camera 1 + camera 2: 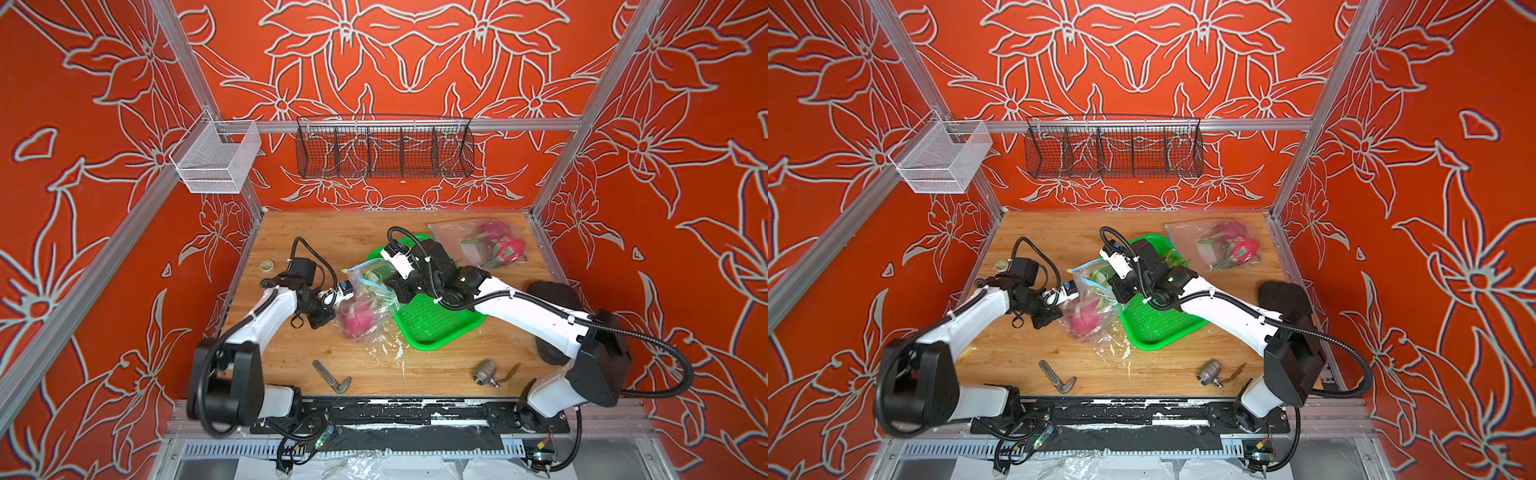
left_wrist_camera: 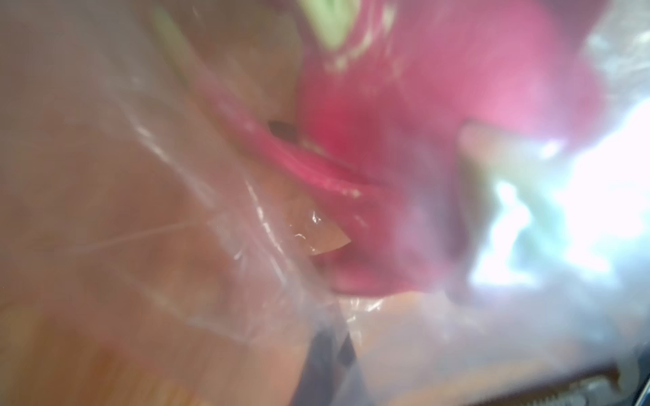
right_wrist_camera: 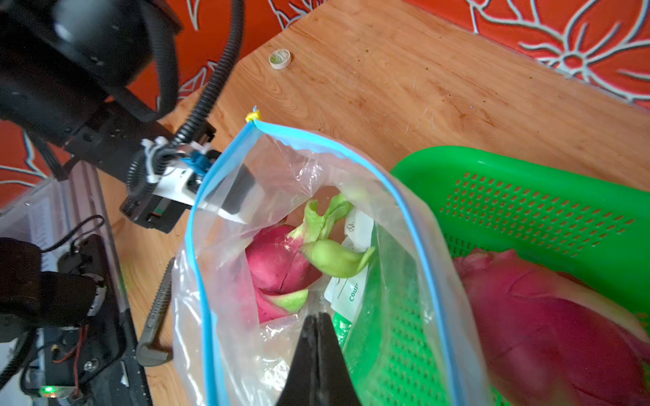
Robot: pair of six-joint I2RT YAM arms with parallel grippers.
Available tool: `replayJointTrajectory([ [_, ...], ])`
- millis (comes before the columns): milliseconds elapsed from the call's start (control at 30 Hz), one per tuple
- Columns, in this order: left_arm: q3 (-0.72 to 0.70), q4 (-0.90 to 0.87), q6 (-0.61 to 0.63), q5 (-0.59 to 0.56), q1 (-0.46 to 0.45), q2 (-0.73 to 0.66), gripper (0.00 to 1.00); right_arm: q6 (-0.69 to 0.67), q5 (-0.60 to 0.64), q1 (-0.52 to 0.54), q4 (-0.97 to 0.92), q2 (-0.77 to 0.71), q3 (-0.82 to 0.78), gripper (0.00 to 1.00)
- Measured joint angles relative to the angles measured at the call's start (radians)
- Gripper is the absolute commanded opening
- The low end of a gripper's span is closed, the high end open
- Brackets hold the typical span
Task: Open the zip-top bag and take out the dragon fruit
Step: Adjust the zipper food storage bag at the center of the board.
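Observation:
The clear zip-top bag (image 3: 281,168) with a blue zip rim stands with its mouth open beside the green tray (image 3: 527,197). One magenta dragon fruit (image 3: 278,263) with green scales lies inside it, next to a paper label. Another dragon fruit (image 3: 548,334) lies in the tray. My right gripper (image 3: 318,316) is shut with its fingertips in the bag's open mouth. My left gripper (image 1: 336,312) presses into the bag's lower side by the fruit. In the blurred left wrist view its dark fingers (image 2: 316,369) sit together with plastic film round them.
A second clear bag (image 1: 494,245) holding dragon fruit lies at the back right. On the wooden table are a grey L-shaped tool (image 1: 330,376), a metal fitting (image 1: 485,371) and a small round cap (image 1: 267,265). A black pad (image 1: 552,295) sits at the right edge.

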Motion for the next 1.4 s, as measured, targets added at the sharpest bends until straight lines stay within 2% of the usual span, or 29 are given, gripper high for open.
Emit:
replayJointTrajectory([
  [100,0.013,-0.037,0.032,-0.043,0.024,-0.172,0.0,0.046,-0.023,0.016,0.076,-0.024,-0.056,0.01],
  [167,0.039,-0.064,0.048,-0.072,0.032,-0.235,0.0,0.074,-0.031,0.037,0.129,-0.035,-0.095,0.03],
  [333,0.077,-0.115,0.065,-0.132,0.037,-0.273,0.0,0.127,0.001,0.106,0.249,-0.072,-0.212,0.18],
  [400,0.072,-0.126,0.065,-0.145,0.037,-0.27,0.0,0.152,0.043,0.124,0.3,-0.104,-0.278,0.26],
  [433,0.07,-0.129,0.065,-0.149,0.037,-0.269,0.0,0.169,0.072,0.129,0.32,-0.127,-0.314,0.26],
  [600,0.042,-0.124,0.067,-0.163,0.037,-0.269,0.0,0.203,0.23,0.162,0.388,-0.305,-0.496,0.21],
  [733,0.026,-0.111,0.066,-0.166,0.037,-0.256,0.0,0.2,0.235,0.183,0.391,-0.367,-0.508,0.12],
  [900,0.026,-0.087,0.051,-0.167,0.037,-0.215,0.0,0.148,0.179,0.187,0.373,-0.296,-0.463,0.03],
  [1133,0.026,-0.076,0.035,-0.167,0.037,-0.206,0.0,0.084,0.136,0.184,0.312,-0.158,-0.336,0.03],
  [1300,0.026,-0.071,0.029,-0.174,0.037,-0.205,0.0,0.051,0.079,0.157,0.301,-0.034,-0.227,0.28],
  [1400,0.026,-0.06,0.03,-0.185,0.04,-0.201,0.0,0.039,0.021,0.147,0.301,0.072,-0.166,0.36],
])
